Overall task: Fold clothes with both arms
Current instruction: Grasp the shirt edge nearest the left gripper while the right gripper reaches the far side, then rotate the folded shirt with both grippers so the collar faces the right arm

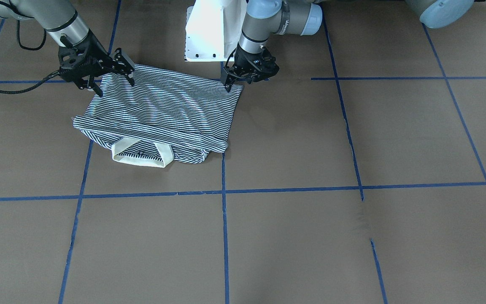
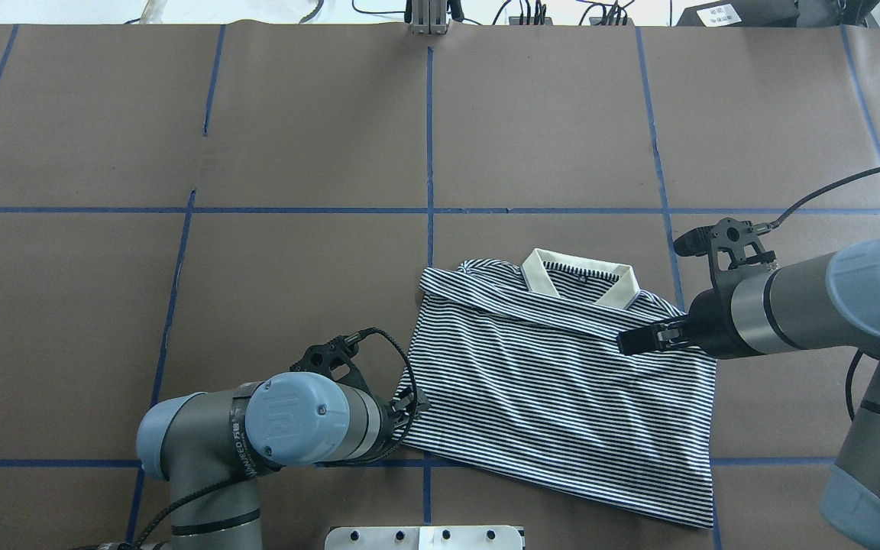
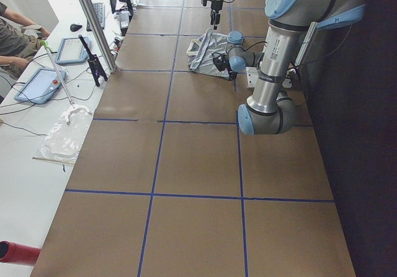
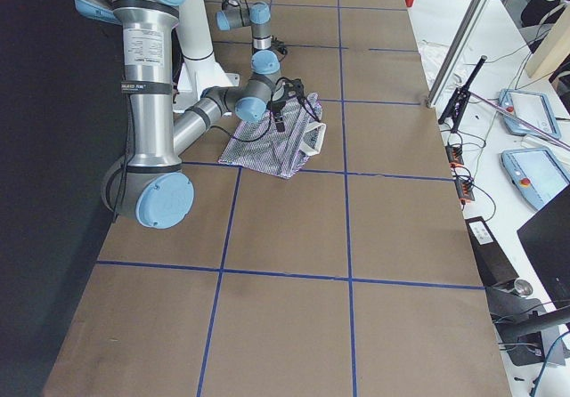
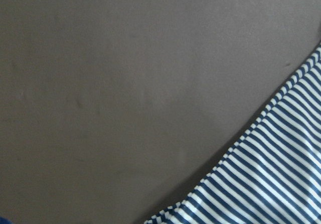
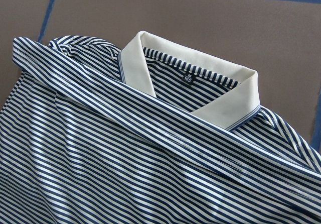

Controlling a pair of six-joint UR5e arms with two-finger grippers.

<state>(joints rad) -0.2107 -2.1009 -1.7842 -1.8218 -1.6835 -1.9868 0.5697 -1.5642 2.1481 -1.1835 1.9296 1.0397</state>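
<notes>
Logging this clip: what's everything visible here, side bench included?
polo shirt: one, navy-and-white stripes, cream collar, lying partly folded on the table near the robot.
table: one, brown cover, blue tape grid.
pedestal base: one, white, at the table's robot-side edge.
side bench: one, white, along the table's far side.
pendants: two, blue-rimmed, on the bench.
plastic bag: one, clear, on the bench.
operator's arms: two, at the bench.
left gripper: one, black, at a shirt corner; open or shut unclear.
right gripper: one, black, open, at the other robot-side corner.
</notes>
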